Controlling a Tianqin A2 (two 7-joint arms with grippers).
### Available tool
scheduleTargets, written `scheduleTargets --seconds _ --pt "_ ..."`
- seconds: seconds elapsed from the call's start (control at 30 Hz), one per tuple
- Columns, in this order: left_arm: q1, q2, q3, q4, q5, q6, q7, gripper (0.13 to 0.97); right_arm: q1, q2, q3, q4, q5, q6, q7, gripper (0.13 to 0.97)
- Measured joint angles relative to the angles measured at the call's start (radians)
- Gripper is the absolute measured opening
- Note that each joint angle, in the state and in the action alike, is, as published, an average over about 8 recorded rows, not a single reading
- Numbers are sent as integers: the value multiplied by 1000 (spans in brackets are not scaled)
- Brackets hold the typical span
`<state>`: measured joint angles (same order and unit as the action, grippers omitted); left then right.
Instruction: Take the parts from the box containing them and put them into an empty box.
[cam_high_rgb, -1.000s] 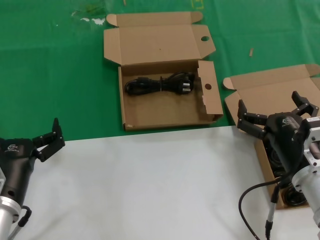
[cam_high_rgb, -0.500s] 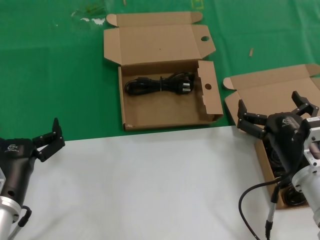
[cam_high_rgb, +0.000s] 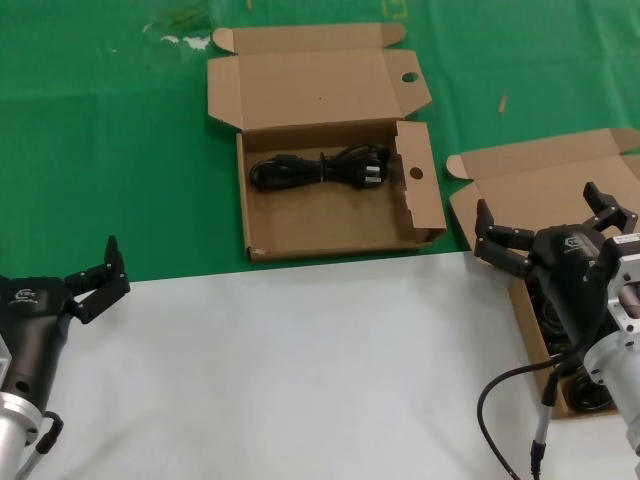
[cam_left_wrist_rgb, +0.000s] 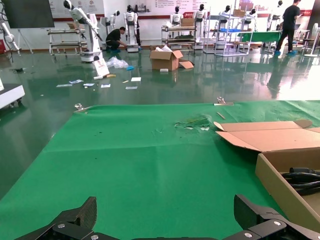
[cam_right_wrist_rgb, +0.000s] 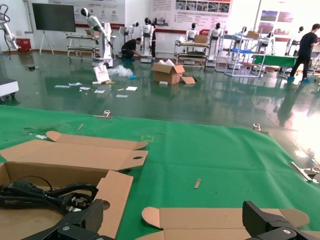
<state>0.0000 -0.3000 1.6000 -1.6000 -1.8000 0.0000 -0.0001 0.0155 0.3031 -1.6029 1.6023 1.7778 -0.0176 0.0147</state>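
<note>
The box with round holes (cam_high_rgb: 330, 228) lies open at the centre back and holds one black cord bundle (cam_high_rgb: 320, 168). The plain box (cam_high_rgb: 545, 185) lies open at the right; black cords (cam_high_rgb: 552, 315) show in it, partly hidden by my arm. My right gripper (cam_high_rgb: 548, 225) is open and empty above this box's lid. My left gripper (cam_high_rgb: 100, 278) is open and empty at the lower left, far from both boxes. In the left wrist view my left gripper (cam_left_wrist_rgb: 167, 215) faces green cloth, with the holed box (cam_left_wrist_rgb: 280, 180) beside it. In the right wrist view my right gripper (cam_right_wrist_rgb: 175, 220) hangs over the plain box's lid (cam_right_wrist_rgb: 220, 220).
A green cloth (cam_high_rgb: 120, 150) covers the back of the table and a white surface (cam_high_rgb: 300, 370) covers the front. Small scraps (cam_high_rgb: 502, 103) lie on the cloth. My right arm's cable (cam_high_rgb: 500, 385) hangs over the white surface.
</note>
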Motion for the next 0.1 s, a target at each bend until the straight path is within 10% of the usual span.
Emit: scheduleTargets --seconds 0.1 --pt "0 0 0 0 0 0 0 966 0 0 0 0 0 0 0 966"
